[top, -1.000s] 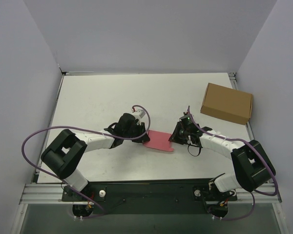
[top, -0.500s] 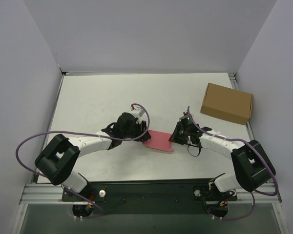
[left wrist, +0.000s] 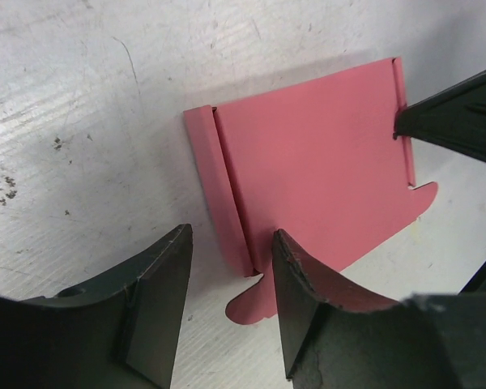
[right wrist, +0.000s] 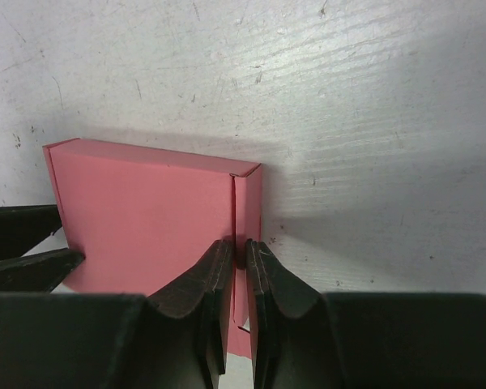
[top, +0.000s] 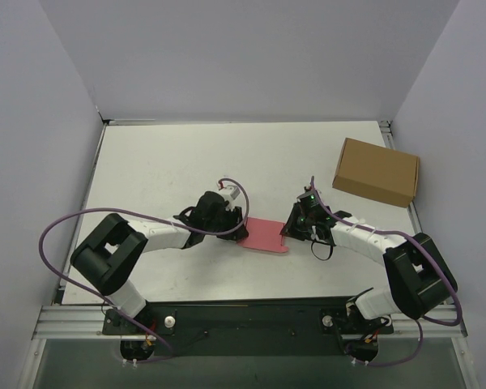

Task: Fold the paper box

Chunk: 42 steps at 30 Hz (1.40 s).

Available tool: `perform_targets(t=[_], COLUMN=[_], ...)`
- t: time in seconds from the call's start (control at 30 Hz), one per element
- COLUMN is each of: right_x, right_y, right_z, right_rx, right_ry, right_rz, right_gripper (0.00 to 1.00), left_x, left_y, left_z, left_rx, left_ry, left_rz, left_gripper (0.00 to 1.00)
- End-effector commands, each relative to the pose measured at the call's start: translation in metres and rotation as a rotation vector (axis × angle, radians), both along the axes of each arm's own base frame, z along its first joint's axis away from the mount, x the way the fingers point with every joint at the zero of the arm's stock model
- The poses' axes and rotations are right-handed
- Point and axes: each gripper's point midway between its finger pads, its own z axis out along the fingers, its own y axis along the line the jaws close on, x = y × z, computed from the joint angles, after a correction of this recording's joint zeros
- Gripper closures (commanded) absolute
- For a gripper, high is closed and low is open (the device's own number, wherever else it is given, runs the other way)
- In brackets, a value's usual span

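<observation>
The paper box [top: 264, 234] is a flat pink-red card lying on the white table between the two arms. In the left wrist view the paper box [left wrist: 316, 162] shows a narrow folded strip along its left edge and a rounded tab. My left gripper [left wrist: 231, 243] is open and straddles that strip's near end without pinching it; from above the left gripper [top: 236, 228] sits at the card's left edge. My right gripper [right wrist: 239, 247] is shut on the raised right edge flap of the paper box [right wrist: 146, 215], and from above the right gripper [top: 288, 230] meets the card's right edge.
A larger brown cardboard box [top: 377, 171] stands at the back right of the table. White walls close in the table on three sides. Purple cables loop from both arms.
The left jaws have spread wider at the card's left edge, and the left arm's elbow swung out and came back. The right arm and the card have not moved.
</observation>
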Motion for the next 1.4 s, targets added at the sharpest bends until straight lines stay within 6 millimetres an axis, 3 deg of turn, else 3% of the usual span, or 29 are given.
perform_targets(t=[0.0, 0.3, 0.4, 0.43, 0.53, 0.63, 0.73, 0.8, 0.93, 1.03, 1.13, 1.37], right_x=[-0.033, -0.033, -0.03, -0.028, -0.022, -0.016, -0.02, -0.024, -0.025, -0.023, -0.016, -0.009], right_y=[-0.035, -0.035, -0.037, -0.034, -0.03, -0.034, -0.026, -0.017, 0.002, 0.018, 0.028, 0.049], right_z=[-0.026, -0.025, -0.016, -0.005, 0.024, 0.054, 0.069, 0.073, 0.077, 0.077, 0.075, 0.084], right_rx=[-0.17, -0.178, -0.209, -0.211, -0.28, -0.403, -0.488, -0.507, -0.577, -0.581, -0.592, -0.579], right_ry=[0.12, 0.11, 0.07, 0.031, -0.097, -0.22, -0.3, -0.331, -0.404, -0.451, -0.481, -0.519], right_rz=[-0.004, 0.009, 0.041, 0.063, 0.15, 0.209, 0.314, 0.373, 0.518, 0.571, 0.611, 0.705], right_gripper=[0.86, 0.84, 0.73, 0.6, 0.41, 0.35, 0.31, 0.2, 0.18, 0.17, 0.16, 0.17], left_x=[0.003, -0.004, -0.005, -0.005, -0.001, 0.005, 0.011, 0.016, 0.025, 0.034, 0.038, 0.031], left_y=[0.001, 0.012, 0.015, 0.015, 0.011, 0.005, -0.001, -0.003, -0.004, 0.001, 0.006, 0.002], left_z=[-0.011, -0.041, -0.041, -0.039, -0.024, -0.005, 0.018, 0.034, 0.064, 0.074, 0.076, 0.058], left_rx=[0.026, 0.147, 0.15, 0.146, 0.115, 0.073, 0.017, -0.013, -0.085, -0.114, -0.134, -0.17], left_ry=[-0.007, -0.011, -0.01, -0.011, -0.035, -0.059, -0.086, -0.109, -0.147, -0.162, -0.158, -0.104], left_rz=[-0.006, -0.049, -0.047, -0.048, -0.05, -0.051, -0.051, -0.044, -0.024, 0.0, 0.011, -0.01], left_gripper=[0.49, 0.61, 0.61, 0.61, 0.61, 0.59, 0.54, 0.5, 0.38, 0.35, 0.35, 0.35])
